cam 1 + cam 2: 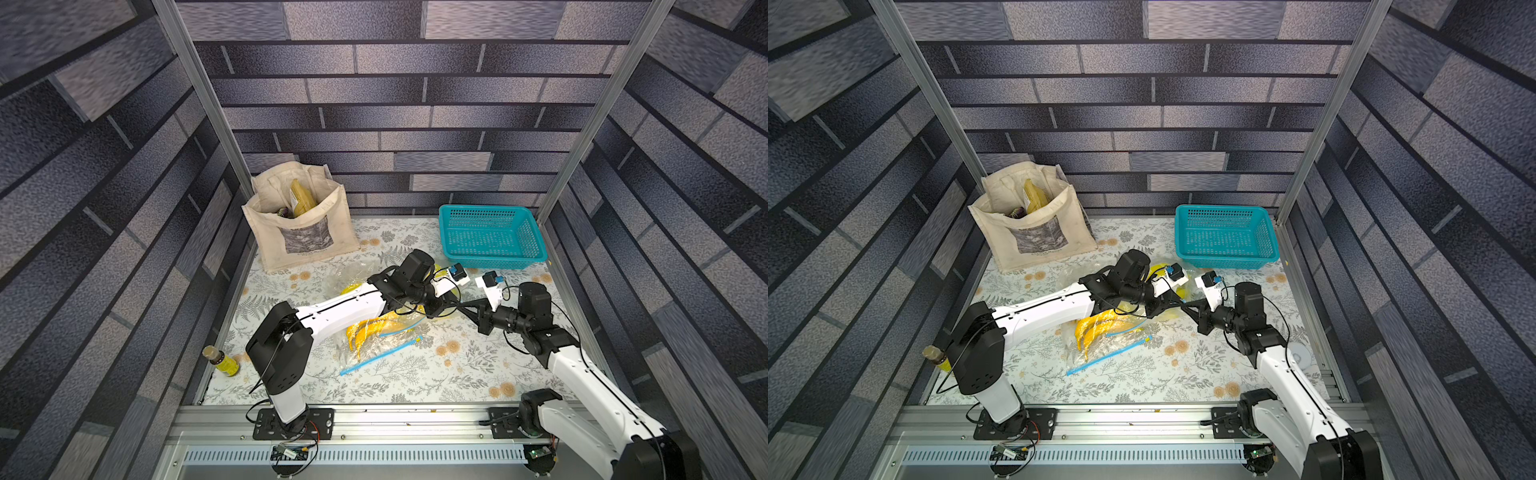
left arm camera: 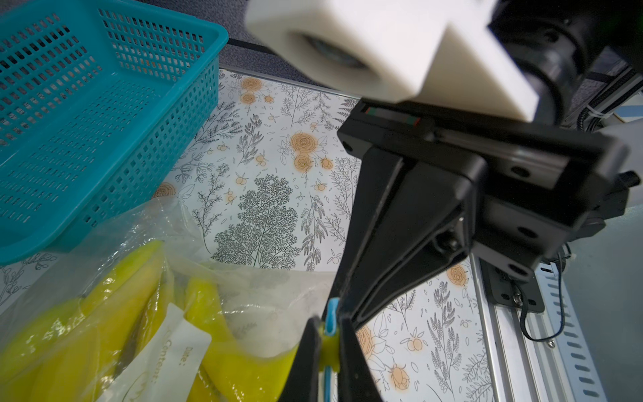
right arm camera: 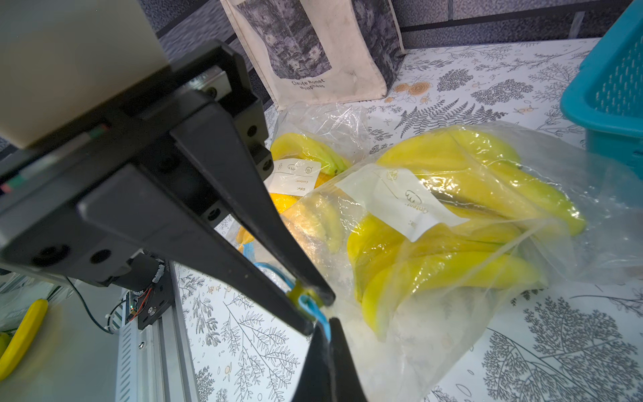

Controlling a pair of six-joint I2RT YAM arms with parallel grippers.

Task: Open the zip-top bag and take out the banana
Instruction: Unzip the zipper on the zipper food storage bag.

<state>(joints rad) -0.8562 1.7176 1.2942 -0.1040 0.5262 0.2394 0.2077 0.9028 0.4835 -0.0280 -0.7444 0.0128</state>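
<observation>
My left gripper (image 2: 328, 334) is clenched on the yellow slider (image 3: 296, 291) of the zip-top bag (image 3: 598, 222); my right gripper (image 3: 326, 339) is shut on the end of the blue zip track (image 2: 332, 309), right beside it, tips all but touching; the banana (image 3: 449, 275), a whole bunch by the look, lies inside the bag on the flowered table cover (image 1: 415, 382), near the teal basket (image 2: 139, 163); the mouth looks closed to me, so the opening is yet to be done.

The risks, as I judge them: the slider is small and slick, and a pull off the line of the track could pop it from my left pinch; my right hold is on a thin strip, and if it slips the whole light bag would slide along with the slider instead of unzipping; my two grippers stand so close that a careless twist could knock them together; a hard tug may tear the film, or shove the bag into the basket or onto the second bag (image 1: 376, 332) lying nearby.
</observation>
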